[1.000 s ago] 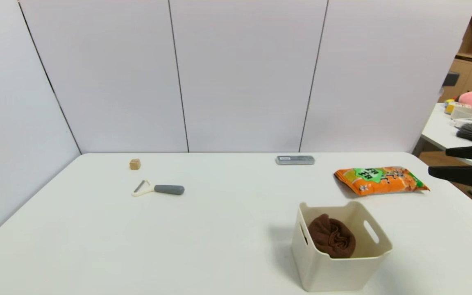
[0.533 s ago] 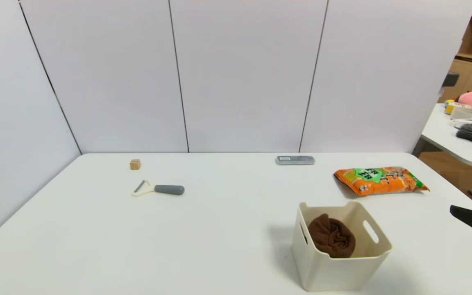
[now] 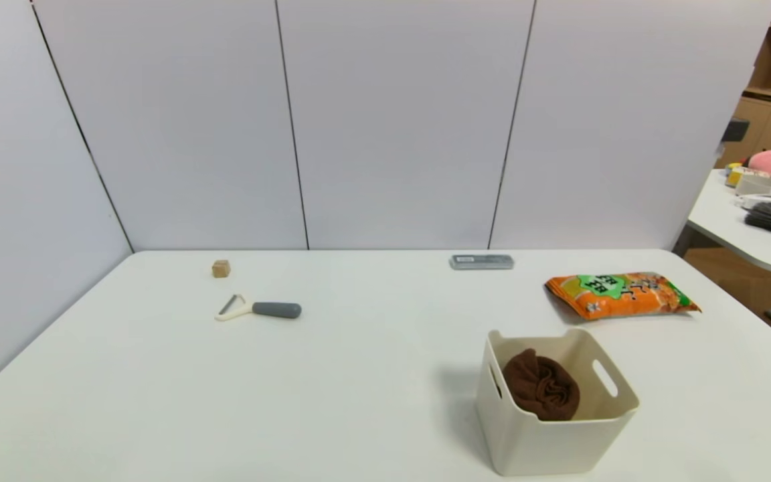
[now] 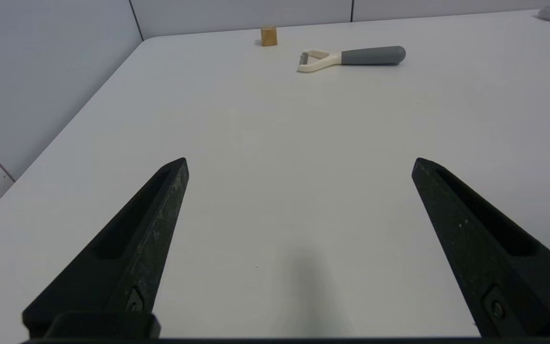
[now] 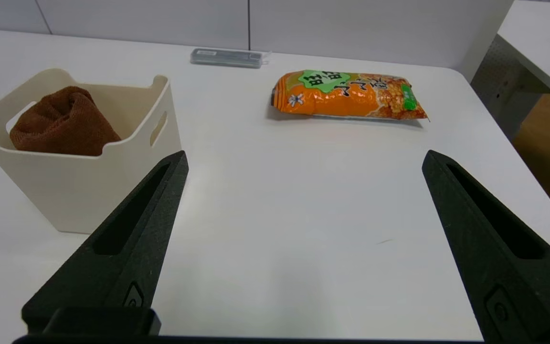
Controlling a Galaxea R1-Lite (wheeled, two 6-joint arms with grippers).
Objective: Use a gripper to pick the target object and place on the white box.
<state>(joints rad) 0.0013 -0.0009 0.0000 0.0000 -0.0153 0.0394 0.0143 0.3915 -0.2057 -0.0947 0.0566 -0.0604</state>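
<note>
We see the brown towel (image 3: 541, 393) sitting inside the white box (image 3: 559, 438), bunched up in a soft ball, so it looks like the job is done. The box stands on the near right part of the worktop (image 3: 359, 375), and its tall walls keep the towel from rolling out. Our right gripper (image 5: 303, 162) hangs low over the worktop, a little to the right of the box, with its fingers (image 5: 132, 229) spread wide and holding nothing. We think it sits there because it has no more work to do at the box. Our left gripper (image 4: 299, 165) waits over the left side of the worktop, its fingers (image 4: 141, 239) wide too and empty. In the head view we cannot really see either arm. The orange snack bag (image 3: 620, 294) lies flat behind the box. The grey flat case (image 3: 482, 261) rests near the back wall. The peeler (image 3: 258, 309) and a little brown cube (image 3: 221, 268) lie far off on the left, well apart from the box. None of them need to move.
</note>
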